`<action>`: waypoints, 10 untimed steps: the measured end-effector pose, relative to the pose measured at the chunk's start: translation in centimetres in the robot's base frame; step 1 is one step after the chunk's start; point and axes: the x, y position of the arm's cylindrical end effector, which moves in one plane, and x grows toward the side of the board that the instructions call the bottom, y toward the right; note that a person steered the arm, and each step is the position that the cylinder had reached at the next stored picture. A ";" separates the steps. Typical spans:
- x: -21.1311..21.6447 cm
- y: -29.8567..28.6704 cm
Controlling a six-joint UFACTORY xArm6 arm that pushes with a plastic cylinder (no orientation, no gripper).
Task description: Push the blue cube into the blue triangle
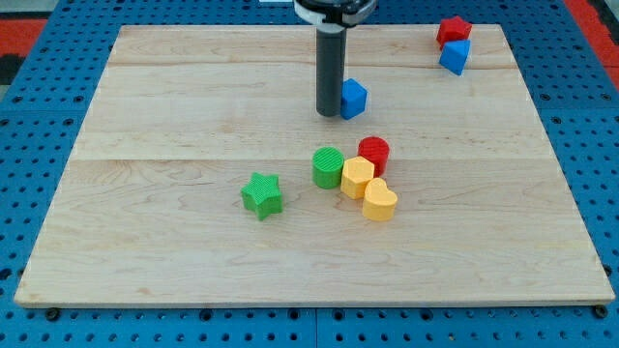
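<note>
A blue cube (354, 98) sits on the wooden board (174, 116) a little above the middle. My tip (331, 114) is right against the cube's left side, touching or nearly touching it. The blue triangle (455, 56) lies near the view's top right corner, just below a red block (453, 30). The cube and the triangle are well apart.
A cluster lies below the cube: a green cylinder (329, 167), a red cylinder (373, 155), a yellow hexagon-like block (357, 178) and a yellow heart (380, 201). A green star (262, 194) lies to their left. The board's edges are ringed by blue pegboard (39, 145).
</note>
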 end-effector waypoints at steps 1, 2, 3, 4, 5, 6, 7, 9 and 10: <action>-2.7 0.0; -2.8 2.6; -2.8 6.0; -2.6 8.1; -1.4 9.9; 0.8 10.4; 2.6 12.9; 1.3 16.0; 0.3 15.4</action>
